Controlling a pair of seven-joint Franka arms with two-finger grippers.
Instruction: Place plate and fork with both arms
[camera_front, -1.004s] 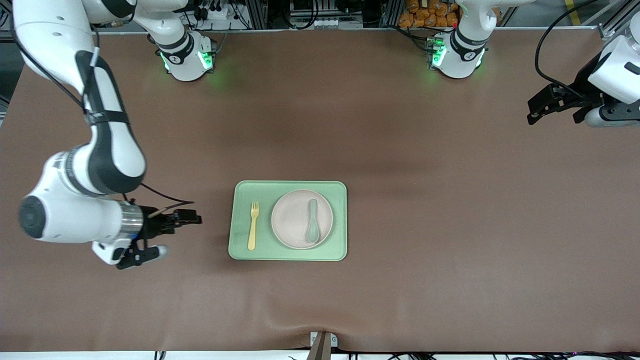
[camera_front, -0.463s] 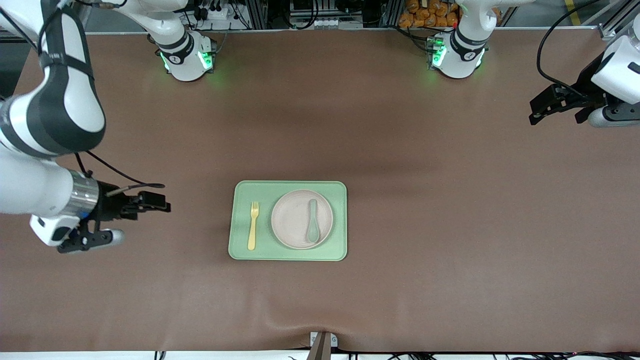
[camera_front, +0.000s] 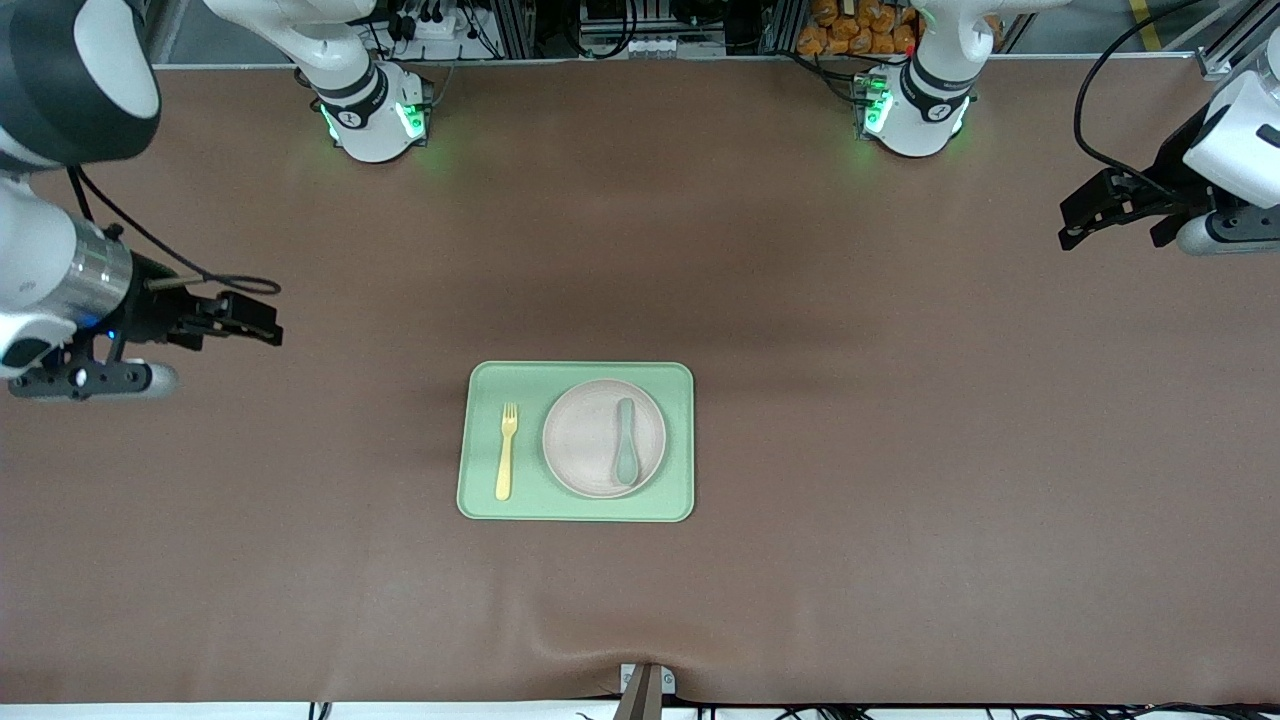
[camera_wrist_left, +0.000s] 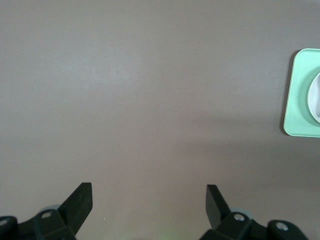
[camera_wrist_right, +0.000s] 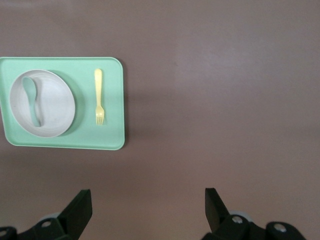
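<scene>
You have one tray (camera_front: 575, 508), one plate (camera_front: 585, 440), one fork (camera_front: 507, 451), one spoon (camera_front: 627, 441), two arms, two grippers.

A rectangular light-green tray (camera_front: 576, 508) lies flat on the brown table mat (camera_front: 900, 420), well apart from both grippers and roughly between them. 1 grey-green spoon (camera_front: 626, 440) rests inside the tray's outline, bowl end nearer the front camera.
</scene>
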